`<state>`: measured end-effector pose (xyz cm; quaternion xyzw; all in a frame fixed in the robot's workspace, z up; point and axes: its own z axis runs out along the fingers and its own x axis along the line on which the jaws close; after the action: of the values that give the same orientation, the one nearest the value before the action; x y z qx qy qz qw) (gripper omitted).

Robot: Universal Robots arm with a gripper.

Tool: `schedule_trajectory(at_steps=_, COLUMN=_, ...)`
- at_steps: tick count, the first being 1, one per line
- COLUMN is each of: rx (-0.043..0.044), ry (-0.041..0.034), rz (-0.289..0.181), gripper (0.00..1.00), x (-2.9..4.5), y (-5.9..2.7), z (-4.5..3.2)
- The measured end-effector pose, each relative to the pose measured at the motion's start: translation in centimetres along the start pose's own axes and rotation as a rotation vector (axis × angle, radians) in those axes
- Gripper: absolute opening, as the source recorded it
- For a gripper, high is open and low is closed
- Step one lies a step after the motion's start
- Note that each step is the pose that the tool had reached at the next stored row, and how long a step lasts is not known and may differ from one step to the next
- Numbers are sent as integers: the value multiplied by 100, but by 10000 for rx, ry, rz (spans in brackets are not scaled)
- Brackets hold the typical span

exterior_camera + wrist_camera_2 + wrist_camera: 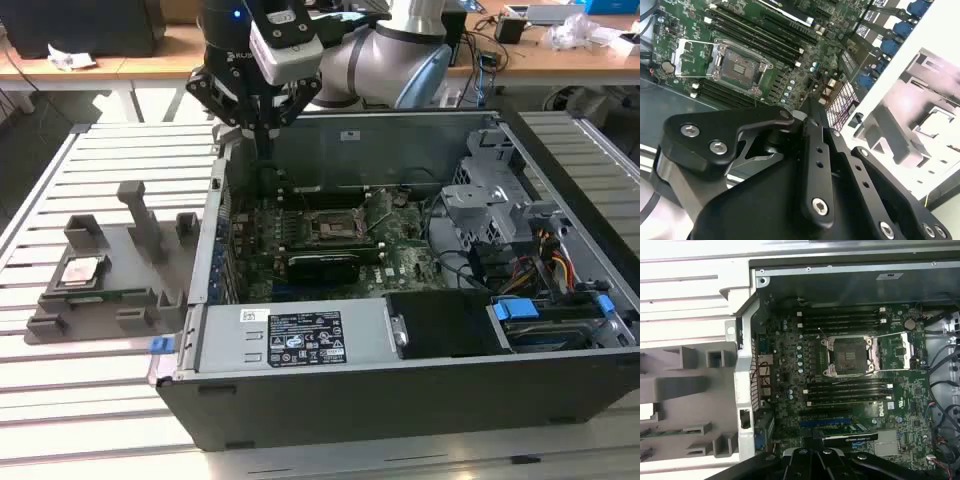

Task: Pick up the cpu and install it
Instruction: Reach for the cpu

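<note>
Exterior view: my black two-finger gripper (262,138) hangs above the far corner of the open dark-grey metal computer case (400,390), toward the exterior view's left. Its fingers are drawn together at the tips with nothing between them; the second wrist view agrees. The cpu (82,270), a small flat square chip with a silvery-grey metal top plate, lies face-up in a recess of the grey plastic fixture (130,270). That fixture sits on the white slatted table (60,400), outside the case and well apart from the gripper. A long thin green memory strip (100,295) lies just beside the chip.

First wrist view: the dark square socket (849,356) on the green motherboard (790,390) stands uncovered, and its metal bracket appears folded back.

I judge the chip light, rigid and smooth-topped, with a delicate underside. I would take it by two opposite edges of the rim, pinching gently and holding it level.
</note>
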<state>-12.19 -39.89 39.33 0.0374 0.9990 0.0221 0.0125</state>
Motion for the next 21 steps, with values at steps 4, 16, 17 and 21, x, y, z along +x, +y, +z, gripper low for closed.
schedule_trajectory(at_steps=4, rx=0, ry=0, rz=-1, gripper=11, x=175, y=-13, z=-5)
schedule_trajectory(at_steps=16, rx=0, ry=0, rz=0, gripper=11, x=666, y=-50, z=-17)
schedule_trajectory(at_steps=17, rx=1, ry=0, rz=2, gripper=11, x=754, y=-56, z=-19)
schedule_trajectory(at_steps=21, rx=0, ry=-1, rz=2, gripper=11, x=949, y=-70, z=-22)
